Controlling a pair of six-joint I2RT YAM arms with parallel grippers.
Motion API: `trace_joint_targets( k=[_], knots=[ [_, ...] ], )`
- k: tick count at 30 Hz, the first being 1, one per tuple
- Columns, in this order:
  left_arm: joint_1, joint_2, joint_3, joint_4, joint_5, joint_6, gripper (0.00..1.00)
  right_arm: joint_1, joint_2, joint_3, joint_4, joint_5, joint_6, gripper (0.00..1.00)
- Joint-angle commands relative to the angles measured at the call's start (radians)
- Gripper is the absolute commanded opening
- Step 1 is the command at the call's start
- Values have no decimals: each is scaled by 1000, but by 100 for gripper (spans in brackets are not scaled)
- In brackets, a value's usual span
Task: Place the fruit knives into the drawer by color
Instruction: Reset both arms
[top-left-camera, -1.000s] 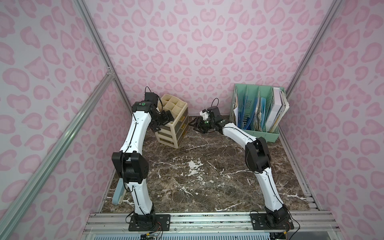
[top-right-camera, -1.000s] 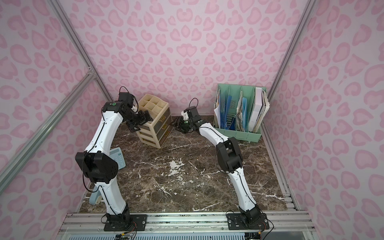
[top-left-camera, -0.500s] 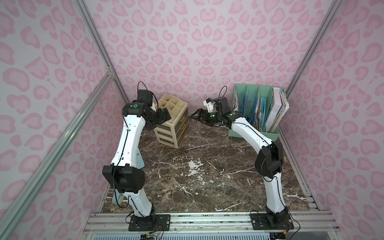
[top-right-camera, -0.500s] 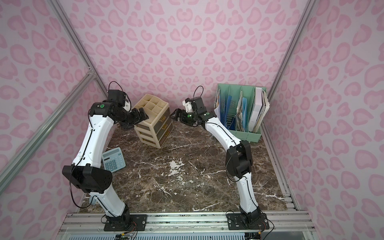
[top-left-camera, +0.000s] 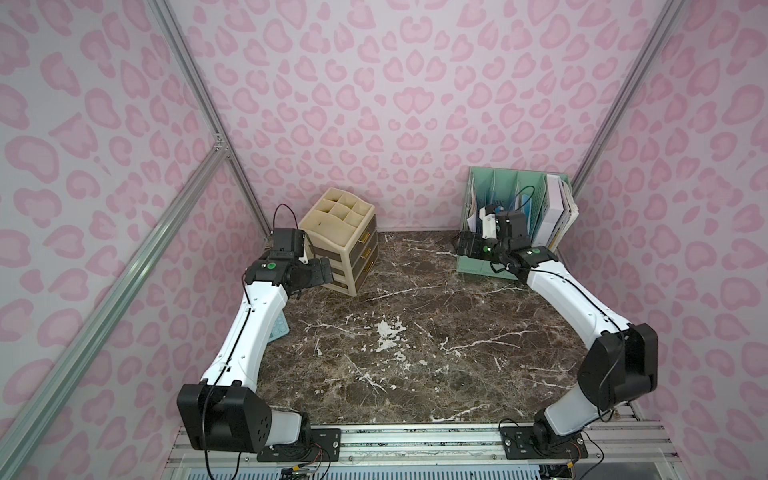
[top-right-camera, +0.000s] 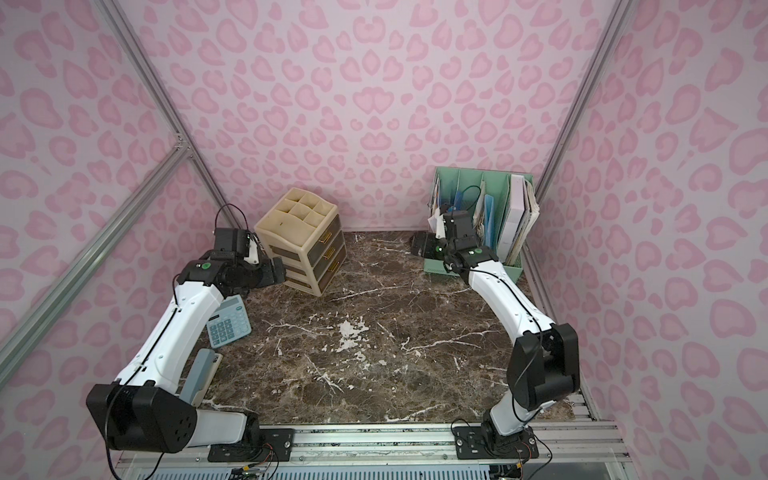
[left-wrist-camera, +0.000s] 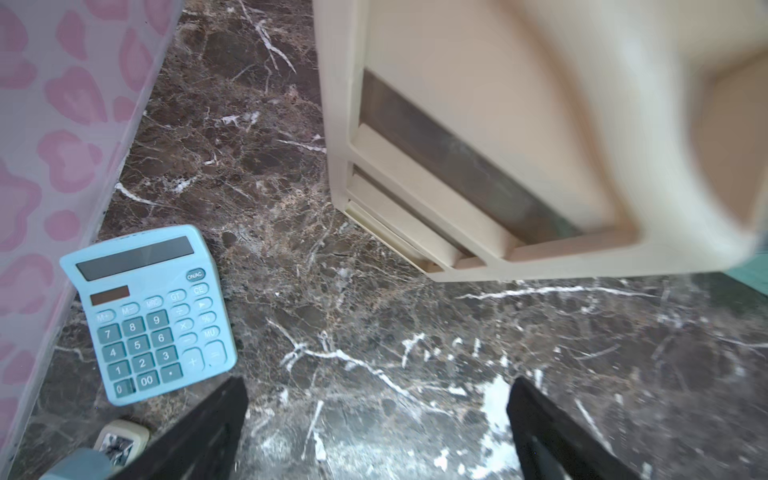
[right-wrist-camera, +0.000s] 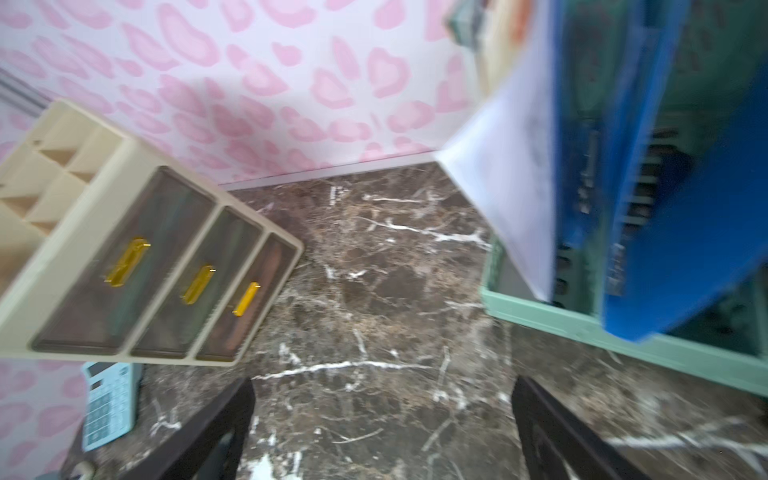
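The drawer unit (top-left-camera: 340, 245) is a cream three-drawer box with an open divided top, standing at the back left in both top views (top-right-camera: 305, 245). In the right wrist view all three smoky drawers (right-wrist-camera: 145, 266) with yellow handles are shut. No fruit knives show in any view. My left gripper (top-left-camera: 326, 272) hovers beside the unit's near left corner, open and empty (left-wrist-camera: 378, 386). My right gripper (top-left-camera: 463, 245) hangs open and empty (right-wrist-camera: 382, 386) in front of the green file rack, well right of the drawers.
A light blue calculator (top-right-camera: 228, 326) lies by the left wall under my left arm. A grey-blue stapler (top-right-camera: 201, 376) lies nearer the front. The green file rack (top-right-camera: 478, 216) with folders and papers fills the back right corner. Walls close in on three sides.
The right arm has drawn away from the drawer unit. The left gripper has come nearer along its left side. The right gripper has swung right to the file rack.
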Motion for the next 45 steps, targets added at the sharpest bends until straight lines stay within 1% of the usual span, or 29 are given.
trace_joint_targets(
  k=[1,3,5,6,8,9,11,12,13,15,17,18,20,21,22,23,24,25,27,29,30,31,32,33,34,36,45],
  knots=[
    [2,-58,-176,341,-101,84,99,-41,-85,-174,213,154,-56,99],
    [5,-92,-286,461,-148,111,99,-76,-133,-283,290,196,-82,99],
    [11,-110,-354,518,-204,103,99,-105,-183,-387,381,212,-113,99],
    [14,-111,-376,531,-210,112,99,-113,-210,-439,430,233,-136,99],
    [15,-115,-424,574,-190,128,99,-117,-260,-552,530,319,-202,99],
    [16,-115,-456,610,-180,137,99,-122,-281,-611,588,360,-230,99],
    [16,-116,-534,711,-193,146,99,-139,-305,-709,691,398,-263,99],
    [15,-115,-573,784,-194,155,99,-154,-304,-753,740,391,-269,99],
    [15,-110,-605,837,-197,159,99,-172,-295,-791,789,358,-284,99],
    [16,-98,-643,908,-201,156,99,-181,-283,-874,918,349,-343,99],
    [16,-74,-670,971,-193,162,99,-208,-263,-947,1038,324,-375,99],
    [16,-59,-681,994,-208,160,99,-222,-252,-982,1098,309,-390,99],
    [16,-39,-714,1063,-217,159,99,-225,-224,-1046,1212,332,-423,99],
    [15,-30,-731,1099,-224,156,99,-225,-207,-1067,1268,362,-423,100],
    [15,-20,-742,1122,-229,155,99,-229,-211,-1068,1271,363,-429,100],
    [15,-9,-758,1154,-227,156,99,-235,-203,-1086,1333,345,-439,100],
    [15,0,-775,1187,-217,160,99,-237,-195,-1083,1345,352,-442,100],
    [16,9,-765,1171,-215,164,99,-249,-174,-1086,1376,339,-433,100],
    [15,15,-769,1196,-212,181,99,-259,-97,-1112,1500,325,-423,100],
    [16,27,-772,1237,-215,204,99,-254,-13,-1101,1568,321,-428,100],
    [18,43,-769,1252,-206,220,99,-266,-21,-1109,1576,297,-427,100],
    [18,79,-779,1312,-199,239,99,-263,-38,-1098,1522,301,-426,100],
    [22,112,-774,1336,-183,237,99,-263,-28,-1107,1553,301,-432,100],
    [29,168,-753,1351,-160,238,99,-263,-21,-1105,1566,306,-427,100],
    [47,179,-750,1341,-126,231,99,-267,-32,-1092,1524,317,-414,100],
    [44,189,-777,1399,-127,239,98,-274,-28,-1094,1533,308,-410,100],
    [43,175,-785,1398,-126,237,99,-278,-32,-1090,1518,294,-407,100]
  ],
)
